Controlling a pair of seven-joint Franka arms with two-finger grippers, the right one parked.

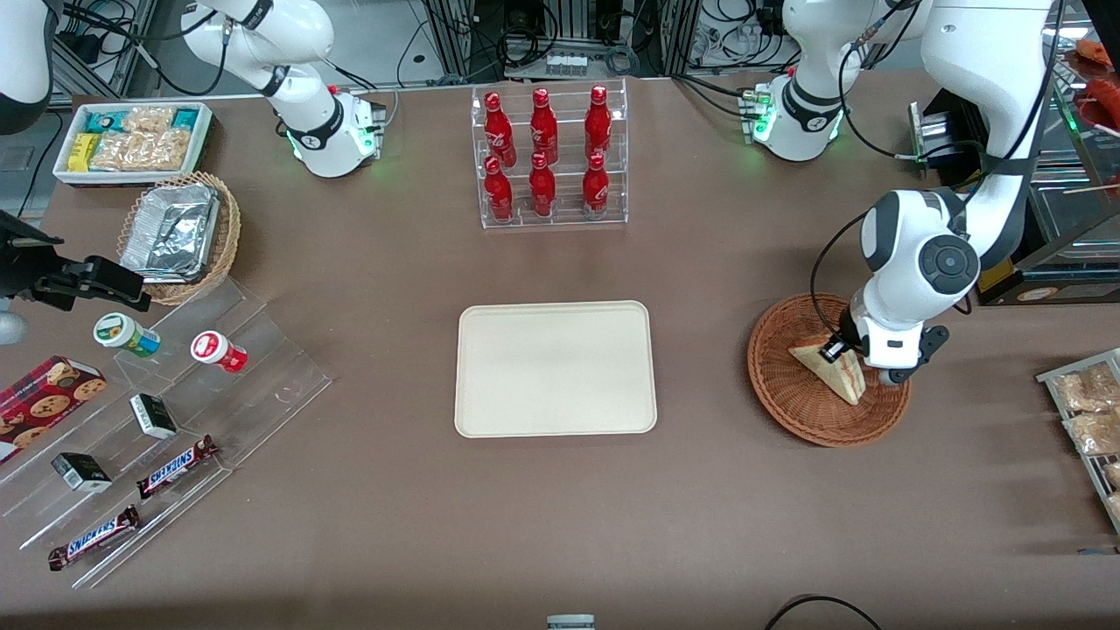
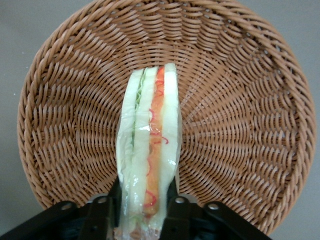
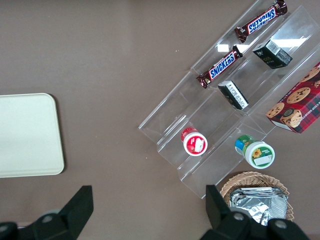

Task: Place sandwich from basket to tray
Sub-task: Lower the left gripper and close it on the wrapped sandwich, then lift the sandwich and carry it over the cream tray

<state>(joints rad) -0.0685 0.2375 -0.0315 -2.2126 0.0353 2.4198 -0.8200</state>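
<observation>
I have the end effector (image 1: 842,352) down inside the basket (image 1: 792,398), which sits on the brown tabletop (image 1: 560,525) toward the working arm's end. In the wrist view its two black fingers (image 2: 102,215) press against either flat face of the sandwich (image 2: 149,165), so I read it as clamped on the wedge. The sandwich stands on edge with its cut side facing the wrist camera: pale bread slices with a green layer next to one of them and an orange and red layer next to the other, all under clear wrap. From the front I see the wedge (image 1: 831,372) as a cream triangle, its pointed corner aimed sideways toward the tray, over the middle of the woven bowl (image 2: 240,100). I cannot tell whether its lower edge touches the wicker or hangs just above it.

The tray (image 1: 555,368) lies flat near the centre of the tabletop, well apart from the basket, with nothing on it. Farther from the front camera than the tray stands a clear rack of red bottles (image 1: 544,153). Toward the parked arm's end I see a tan wicker basket of foil containers (image 1: 179,232) and clear tiered shelves holding Snickers bars (image 1: 175,466).
</observation>
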